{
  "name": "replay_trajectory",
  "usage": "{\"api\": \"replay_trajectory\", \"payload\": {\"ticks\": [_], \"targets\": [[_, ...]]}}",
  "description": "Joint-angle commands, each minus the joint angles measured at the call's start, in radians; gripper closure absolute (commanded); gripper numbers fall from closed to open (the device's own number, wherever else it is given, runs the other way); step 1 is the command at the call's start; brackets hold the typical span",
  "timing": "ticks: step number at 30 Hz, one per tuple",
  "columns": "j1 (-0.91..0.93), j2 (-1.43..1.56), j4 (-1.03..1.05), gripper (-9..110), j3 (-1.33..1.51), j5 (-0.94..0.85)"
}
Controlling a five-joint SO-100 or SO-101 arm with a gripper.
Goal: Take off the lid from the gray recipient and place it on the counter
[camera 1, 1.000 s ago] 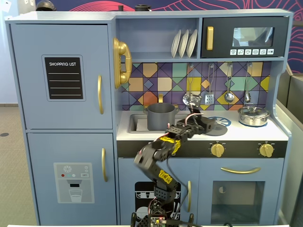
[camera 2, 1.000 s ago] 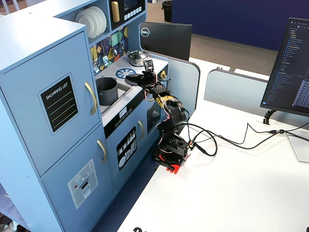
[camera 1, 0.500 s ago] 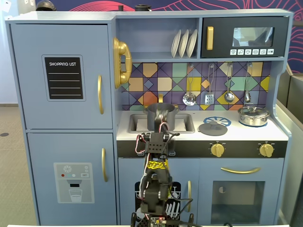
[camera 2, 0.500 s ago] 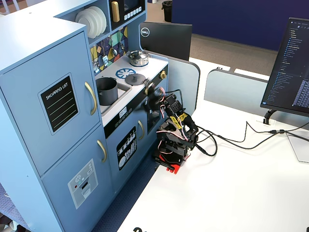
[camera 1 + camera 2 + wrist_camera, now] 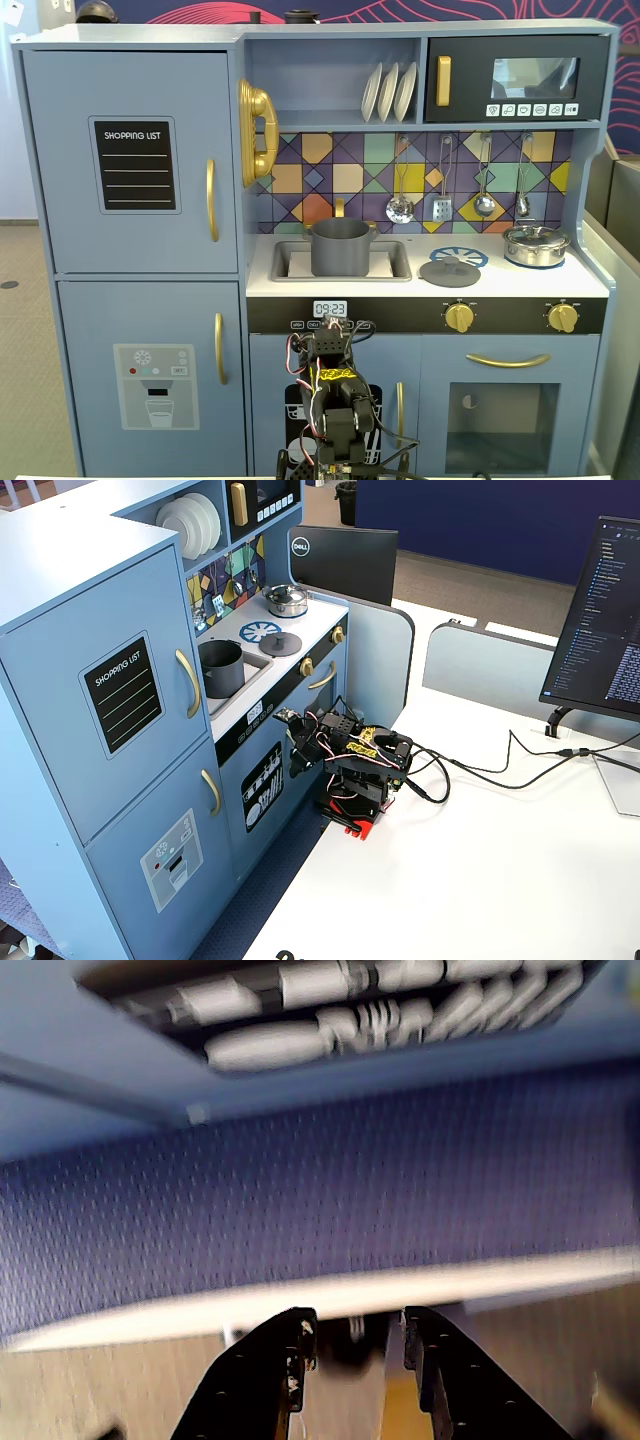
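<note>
Fingers (image 5: 293, 1360) apart, empty — lid (image 5: 449, 270) on counter (image 5: 590, 280) | gray recipient (image 5: 340, 247) uncovered

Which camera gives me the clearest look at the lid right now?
A fixed view, facing the kitchen front: the lid lies flat on the counter beside the gray recipient. Another fixed view shows it small and oblique. The wrist view misses it.

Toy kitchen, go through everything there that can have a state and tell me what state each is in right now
Gray pot: open, upright, in the sink.
Lid: off, flat on the counter, beside the burner mark.
Silver pot: lid on.
Gripper: slightly open, empty.
Arm: folded low, away from the counter.
Fridge doors: closed.
Oven door: closed.
</note>
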Motion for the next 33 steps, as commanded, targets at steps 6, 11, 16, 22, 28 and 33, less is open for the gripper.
{"api": "replay_trajectory", "payload": {"ticks": [6, 11, 16, 22, 28, 33], "targets": [[0.063, 0.052, 0.299, 99, -0.002, 0.052], [0.087, 0.052, 0.299, 98, -0.002, 0.044], [0.087, 0.052, 0.301, 98, -0.002, 0.040], [0.089, 0.054, 0.301, 98, -0.002, 0.038], [0.092, 0.054, 0.301, 98, -0.002, 0.038], [0.097, 0.054, 0.301, 98, -0.002, 0.038]]}}
